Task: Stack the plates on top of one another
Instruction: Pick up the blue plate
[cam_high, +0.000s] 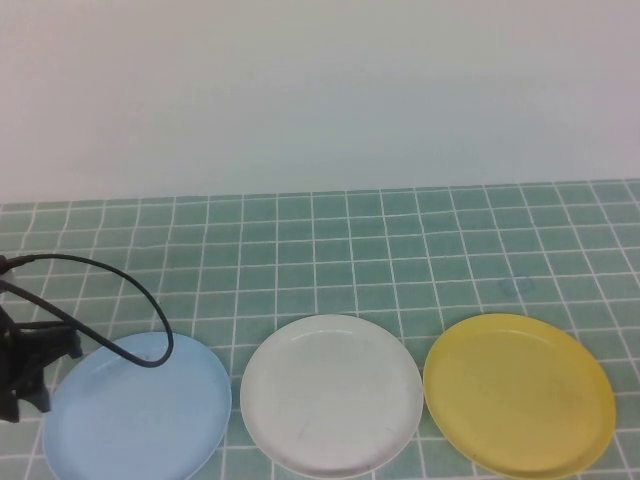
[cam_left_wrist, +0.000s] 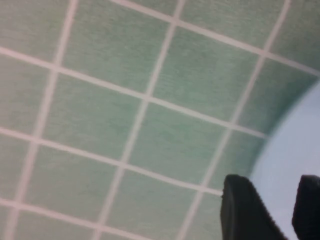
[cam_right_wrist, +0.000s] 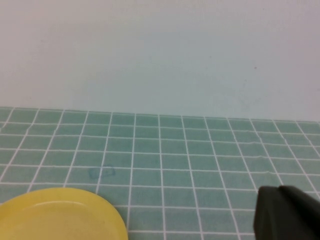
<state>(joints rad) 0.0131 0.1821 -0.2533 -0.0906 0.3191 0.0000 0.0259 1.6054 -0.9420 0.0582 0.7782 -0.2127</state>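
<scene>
left gripper (cam_high: 25, 385): far left edge of table, low by the near-left corner, at the left rim of the blue plate; a black cable (cam_high: 120, 285) loops from it over the plate's far rim. In the left wrist view two dark fingers (cam_left_wrist: 245, 212) sit apart with a gap between them, pale blue plate surface showing in the gap, nothing clamped.
light blue plate (cam_high: 140, 410): near-left of table, flat on the green tiled table (cam_high: 400, 250), holds nothing, round, shallow, low rim. Wrist view shows its edge (cam_left_wrist: 295, 150) over the tiles.
white plate (cam_high: 332, 395): near edge, middle, just beside blue plate with a thin strip of tile between; holds nothing; faint grey scuffs, low rim.
yellow plate (cam_high: 520, 395): near-right, just beside white plate, rims close, can't tell if touching; holds nothing. Also in the right wrist view (cam_right_wrist: 57, 215).
stack state: none stacked, three in one row along near edge.
right gripper (cam_right_wrist: 287, 212): only a dark blunt part shows in the right wrist view, off to one side of the yellow plate; fingers are together.
</scene>
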